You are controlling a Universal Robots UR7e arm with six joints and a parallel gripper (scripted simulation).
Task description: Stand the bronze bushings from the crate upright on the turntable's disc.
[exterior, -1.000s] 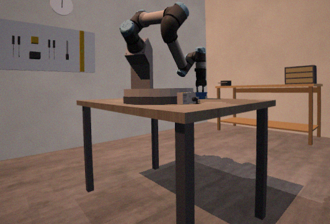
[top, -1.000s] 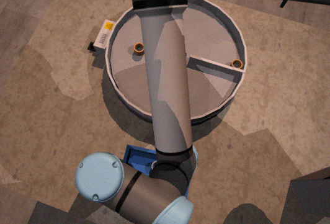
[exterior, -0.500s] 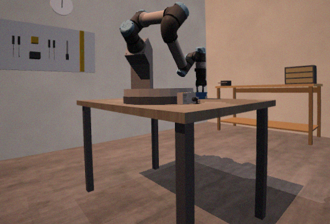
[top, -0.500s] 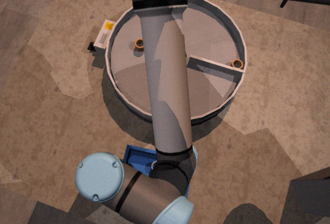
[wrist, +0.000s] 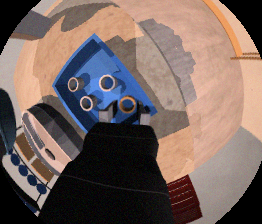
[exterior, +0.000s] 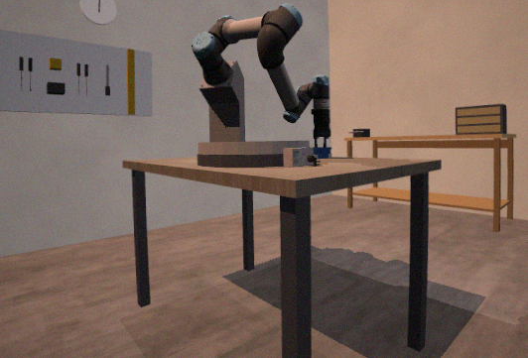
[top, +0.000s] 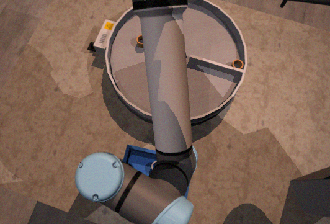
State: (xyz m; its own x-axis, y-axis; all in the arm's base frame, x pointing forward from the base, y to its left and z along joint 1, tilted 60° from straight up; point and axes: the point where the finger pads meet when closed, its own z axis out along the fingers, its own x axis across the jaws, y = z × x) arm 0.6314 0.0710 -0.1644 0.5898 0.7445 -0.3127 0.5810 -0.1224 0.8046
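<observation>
My gripper (exterior: 322, 143) (wrist: 127, 106) is open, pointing down at the blue crate (top: 141, 159) (exterior: 325, 152) (wrist: 103, 56). In the wrist view a bronze bushing (wrist: 120, 105) stands upright in the crate, its ring showing between and just beyond the fingertips, not gripped. Three steel bushings (wrist: 68, 84) (wrist: 100, 83) (wrist: 80, 103) stand elsewhere in the crate. The turntable's disc (top: 211, 37) carries two upright bronze bushings. One bronze bushing (top: 137, 41) is left of centre, partly covered by the arm. The other bronze bushing (top: 237, 59) is at the right wall, beside the divider. The arm hides the hub.
The turntable has a raised outer wall (top: 243, 43) and a radial divider (top: 214, 62). A pale box (top: 102, 35) (exterior: 295, 157) with a warning label adjoins its left side. The forearm crosses over the disc. A dark block (top: 310, 200) stands at the lower right.
</observation>
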